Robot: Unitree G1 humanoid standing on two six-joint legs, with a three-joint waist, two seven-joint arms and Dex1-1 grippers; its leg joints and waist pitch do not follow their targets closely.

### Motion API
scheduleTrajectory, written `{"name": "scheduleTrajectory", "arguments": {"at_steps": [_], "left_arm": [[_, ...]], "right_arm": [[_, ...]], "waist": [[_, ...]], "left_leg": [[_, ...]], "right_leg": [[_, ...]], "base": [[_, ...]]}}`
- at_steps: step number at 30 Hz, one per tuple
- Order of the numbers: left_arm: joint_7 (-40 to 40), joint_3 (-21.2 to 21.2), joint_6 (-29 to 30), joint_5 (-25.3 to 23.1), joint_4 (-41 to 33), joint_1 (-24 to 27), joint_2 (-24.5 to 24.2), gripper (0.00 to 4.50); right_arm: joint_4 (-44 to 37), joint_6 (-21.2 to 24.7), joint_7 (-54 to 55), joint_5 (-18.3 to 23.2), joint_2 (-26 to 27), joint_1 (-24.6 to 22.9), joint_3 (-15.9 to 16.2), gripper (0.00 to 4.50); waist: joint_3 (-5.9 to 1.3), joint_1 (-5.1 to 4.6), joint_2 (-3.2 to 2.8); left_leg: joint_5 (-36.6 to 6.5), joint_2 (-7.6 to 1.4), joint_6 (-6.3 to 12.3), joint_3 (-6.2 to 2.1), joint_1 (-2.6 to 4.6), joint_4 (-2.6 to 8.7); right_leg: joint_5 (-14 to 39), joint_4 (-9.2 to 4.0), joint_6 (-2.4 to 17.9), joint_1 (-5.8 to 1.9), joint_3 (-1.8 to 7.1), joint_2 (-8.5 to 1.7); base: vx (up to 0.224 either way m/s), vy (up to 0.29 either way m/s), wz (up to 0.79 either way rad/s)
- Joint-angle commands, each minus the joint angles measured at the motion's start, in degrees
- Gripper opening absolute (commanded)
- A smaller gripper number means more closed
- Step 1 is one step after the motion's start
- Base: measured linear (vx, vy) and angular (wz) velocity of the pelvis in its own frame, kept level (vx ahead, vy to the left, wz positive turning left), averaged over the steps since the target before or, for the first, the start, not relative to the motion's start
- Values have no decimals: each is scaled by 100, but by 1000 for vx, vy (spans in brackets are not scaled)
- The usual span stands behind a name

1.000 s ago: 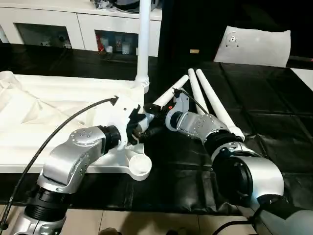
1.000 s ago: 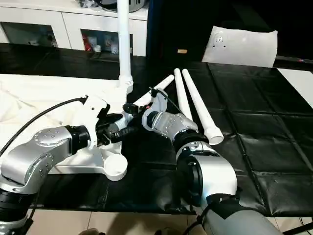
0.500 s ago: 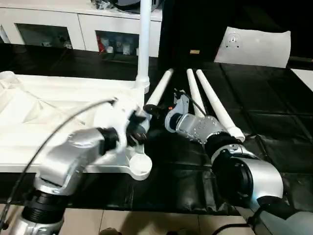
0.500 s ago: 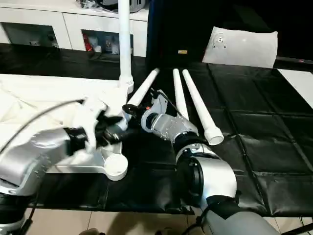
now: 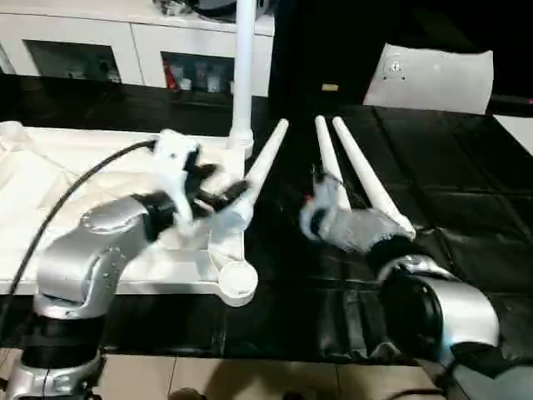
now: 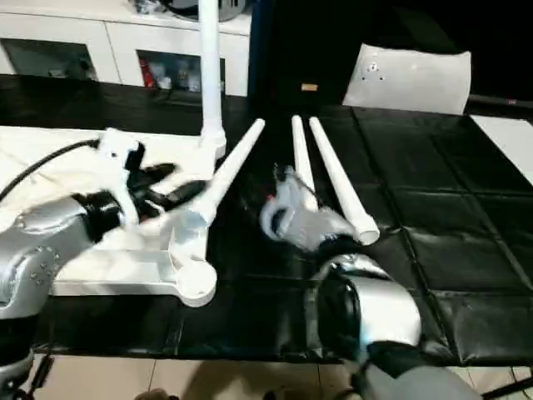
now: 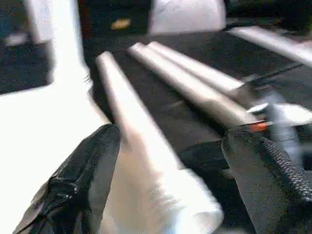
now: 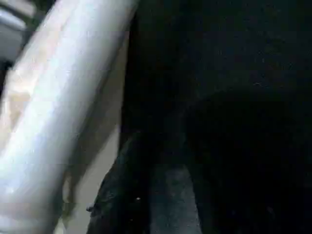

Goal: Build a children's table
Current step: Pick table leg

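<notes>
The white table top point(image 5: 50, 192) lies underside up on the left, with one leg point(image 5: 243, 67) standing upright in its far right corner socket. Its near corner socket point(image 5: 237, 282) has nothing in it. My left gripper point(image 5: 229, 193) is open beside the thick end of a second leg point(image 5: 265, 158), tilted at the top's right edge with its thin end pointing away. The left wrist view shows this leg point(image 7: 146, 161) beyond the black fingers point(image 7: 92, 165). Two more legs point(image 5: 366, 179) lie side by side on the mat. My right gripper point(image 5: 321, 200) is blurred, just right of the second leg and apart from it.
A black mat point(image 5: 466, 208) covers the work surface. A white cabinet with dark openings point(image 5: 125, 42) runs along the back, and a flat white panel with holes stands at the far right. A black cable point(image 5: 75, 196) arcs over my left forearm.
The left gripper has come off the leg's thick end and moved left and up, over the top's edge. The right gripper has come off that leg and drawn back to the right.
</notes>
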State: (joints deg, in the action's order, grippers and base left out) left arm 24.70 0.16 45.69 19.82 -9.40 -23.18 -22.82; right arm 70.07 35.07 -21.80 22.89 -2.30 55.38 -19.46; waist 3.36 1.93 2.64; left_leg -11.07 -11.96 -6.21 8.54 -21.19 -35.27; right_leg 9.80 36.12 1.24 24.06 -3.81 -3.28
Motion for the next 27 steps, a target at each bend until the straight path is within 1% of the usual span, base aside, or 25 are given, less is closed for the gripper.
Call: {"name": "scheduleTrajectory", "arguments": {"at_steps": [1,2,3,4,5,6,7,8,9,10,11,12,13,14,15,16,18,19,20,22,23,24,26,27], "left_arm": [[-176,-264,-204,-343,217,-100,-55,375],[-303,-500,-360,-649,512,-186,-104,375],[-415,-681,-513,-894,776,-268,-130,375],[-453,-736,-584,-992,878,-301,-129,375],[-510,-737,-601,-1030,1019,-346,-84,375],[-592,-764,-676,-1116,1168,-396,-54,375],[-668,-828,-787,-1258,1317,-444,-42,375],[-643,-917,-899,-1351,1527,-498,16,375],[-589,-935,-907,-1331,1533,-494,38,375],[-466,-957,-908,-1261,1508,-474,82,375],[-405,-967,-912,-1224,1484,-461,101,375],[-326,-967,-870,-1147,1427,-443,120,375],[-233,-986,-866,-1087,1365,-431,134,375],[-99,-1017,-808,-990,1227,-403,138,375],[-7,-1040,-771,-928,1132,-384,141,375],[55,-1055,-746,-883,1053,-370,149,375],[118,-1016,-727,-794,950,-353,204,375],[185,-1051,-765,-827,898,-339,189,375],[185,-1051,-765,-827,898,-339,189,375],[226,-1054,-749,-882,811,-293,139,375],[229,-1052,-744,-892,780,-273,116,375],[205,-1015,-722,-919,719,-234,46,375],[187,-943,-711,-908,653,-197,-2,375],[181,-892,-709,-885,605,-169,-23,375]], "right_arm": [[-315,69,-99,-132,-154,8,174,100],[-498,129,-145,-151,-227,-49,229,124],[-678,131,-198,-222,-273,-116,335,131],[-762,123,-227,-274,-285,-151,402,131],[-871,85,-250,-346,-291,-200,494,137],[-975,93,-276,-391,-297,-244,567,151],[-1105,74,-314,-448,-302,-299,643,166],[-1349,-20,-292,-515,-292,-380,720,166],[-1412,-22,-311,-515,-288,-392,733,178],[-1549,-84,-310,-547,-289,-437,788,184],[-1620,-122,-307,-570,-292,-465,824,194],[-1662,-178,-277,-602,-296,-486,852,206],[-1724,-169,-312,-602,-301,-514,889,206],[-1768,-182,-321,-600,-298,-531,905,225],[-1803,-190,-327,-598,-295,-545,915,225],[-1855,-138,-384,-598,-283,-562,942,232],[-1953,-165,-386,-704,-243,-603,1077,250],[-1995,-185,-388,-683,-202,-602,1062,268],[-1995,-185,-388,-683,-202,-602,1062,268],[-1988,-142,-456,-667,-160,-555,1085,277],[-1953,-129,-500,-660,-155,-533,1095,299],[-1744,-108,-410,-923,-220,-437,1317,311],[-1678,-100,-463,-1040,-260,-404,1450,316],[-1685,-54,-532,-1006,-260,-394,1445,331]], "waist": [[-400,23,-112],[-403,17,-101],[-398,34,-100],[-402,35,-158],[-409,28,-138],[-410,22,-159],[-425,26,-169],[-428,29,-199],[-409,26,-179],[-433,28,-177],[-440,36,-162],[-431,33,-180],[-427,33,-178],[-421,27,-133],[-420,39,-147],[-404,34,-148],[-397,25,-150],[-396,20,-138],[-394,21,-131],[-390,17,-138],[-389,11,-142],[-388,-1,-153],[-388,-2,-154],[-387,-3,-154]], "left_leg": [[-982,-64,-131,57,17,446],[-965,-64,-126,71,27,437],[-956,-52,-93,60,20,448],[-991,-57,-95,69,50,438],[-958,-57,-92,65,33,437],[-895,-57,-133,60,25,437],[-875,-59,-156,57,31,429],[-872,-63,-162,53,37,428],[-895,-54,-137,61,31,435],[-867,-60,-153,53,32,429],[-773,-65,-153,58,26,424],[-799,-69,-150,59,29,424],[-842,-69,-149,62,34,427],[-902,-67,-134,70,33,430],[-919,-74,-145,64,39,432],[-1001,-76,-148,68,37,441],[-1047,-76,-145,66,40,442],[-1054,-73,-150,66,36,443],[-1080,-69,-142,65,35,445],[-1109,-74,-144,61,42,451],[-1111,-75,-146,56,39,455],[-1105,-79,-172,46,29,459],[-1116,-71,-181,58,45,449],[-1113,-69,-173,60,42,450]], "right_leg": [[1328,-421,937,-335,235,-345],[1292,-411,977,-331,242,-350],[1315,-434,935,-341,232,-332],[1298,-438,903,-320,243,-339],[1265,-429,915,-341,243,-342],[1136,-424,999,-349,241,-343],[1079,-401,1041,-361,242,-355],[999,-396,1095,-360,243,-358],[1020,-432,1074,-351,241,-342],[946,-399,1136,-379,246,-363],[839,-383,1185,-386,245,-370],[822,-378,1243,-372,247,-370],[848,-387,1254,-368,245,-368],[910,-397,1256,-371,249,-365],[953,-388,1267,-374,250,-385],[1091,-413,1248,-364,251,-377],[1203,-427,1208,-358,252,-376],[1233,-429,1203,-358,252,-373],[1322,-440,1168,-361,253,-378],[1414,-449,1113,-353,254,-378],[1420,-448,1098,-352,251,-374],[1400,-437,1112,-353,245,-371],[1372,-443,1119,-343,250,-365],[1355,-441,1118,-349,253,-363]], "base": [[0,0,0],[0,0,0],[0,0,0],[0,0,0],[0,0,0],[0,0,0],[0,0,0],[0,0,0],[0,0,0],[0,0,0],[0,0,0],[0,0,0],[0,0,0],[0,0,0],[0,0,0],[0,0,0],[0,0,0],[0,0,0],[0,0,0],[0,0,0],[0,0,0],[0,0,0],[0,0,0],[0,0,0]]}}
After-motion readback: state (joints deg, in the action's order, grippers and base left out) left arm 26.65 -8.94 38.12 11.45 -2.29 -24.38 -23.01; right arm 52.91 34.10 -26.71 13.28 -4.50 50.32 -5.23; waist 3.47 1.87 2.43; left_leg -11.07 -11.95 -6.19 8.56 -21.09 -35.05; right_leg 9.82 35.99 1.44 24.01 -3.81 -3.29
